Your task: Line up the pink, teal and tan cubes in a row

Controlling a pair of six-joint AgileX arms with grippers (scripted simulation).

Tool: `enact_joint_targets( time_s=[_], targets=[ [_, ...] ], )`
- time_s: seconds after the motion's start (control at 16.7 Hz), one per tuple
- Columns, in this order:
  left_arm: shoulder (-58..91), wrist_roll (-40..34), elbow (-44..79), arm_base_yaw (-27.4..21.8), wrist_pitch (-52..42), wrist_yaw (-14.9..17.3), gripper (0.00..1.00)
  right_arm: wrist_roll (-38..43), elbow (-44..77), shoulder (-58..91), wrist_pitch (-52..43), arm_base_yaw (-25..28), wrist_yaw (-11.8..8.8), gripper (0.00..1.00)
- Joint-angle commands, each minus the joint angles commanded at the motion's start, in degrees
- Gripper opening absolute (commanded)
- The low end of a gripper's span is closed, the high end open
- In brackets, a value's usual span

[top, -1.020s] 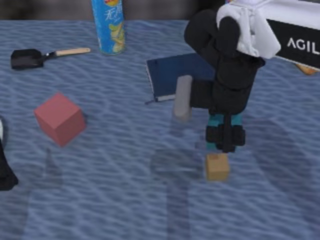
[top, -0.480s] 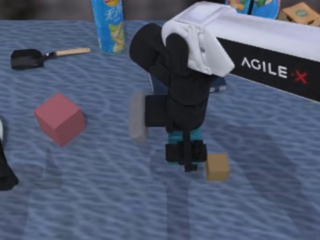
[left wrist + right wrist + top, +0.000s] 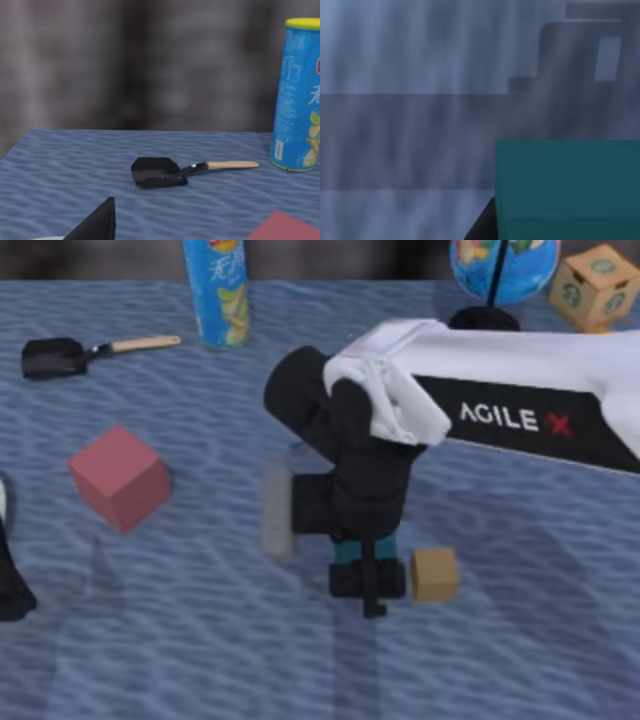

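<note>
Blue rippled cloth [image 3: 180, 640] covers the whole table, with a dim blurred wall behind it in the left wrist view. "AGILE X" reads in white and red along the right arm's black forearm, which reaches in from the top view's right edge. A blue can [image 3: 216, 290] at the far edge carries pale characters that cannot be read, and its top is cut off by the frame. The tan box with green round logos [image 3: 594, 286] sits in the far right corner beside a globe [image 3: 492, 262], also cropped.

The right gripper [image 3: 368, 580] is clamped on the teal cube [image 3: 364, 550], only slivers of which show under the black wrist — the right wrist view shows its teal face up close. That cube sits just left of the tan cube [image 3: 435, 574], nearly touching. The pink cube [image 3: 119, 477] rests well apart at the left. A black scoop [image 3: 60, 355] with a pale handle lies far left.

The left gripper [image 3: 12, 580] is parked at the left edge, mostly out of frame; whether its fingers are apart cannot be told.
</note>
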Motion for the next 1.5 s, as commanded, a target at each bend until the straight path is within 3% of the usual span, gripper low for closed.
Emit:
enact_joint_targets(
  time_s=[0.36, 1.14, 1.5],
  targets=[
    [0.0, 0.0, 0.0, 0.0, 0.0, 0.0, 1.0, -0.1, -1.8, 0.7, 2.2, 0.2, 0.0, 0.0],
    [0.0, 0.0, 0.0, 0.0, 0.0, 0.0, 1.0, -0.1, -1.8, 0.7, 2.2, 0.2, 0.0, 0.98],
    [0.0, 0.0, 0.0, 0.0, 0.0, 0.0, 1.0, -0.1, -1.8, 0.7, 2.2, 0.2, 0.0, 1.0]
  ],
)
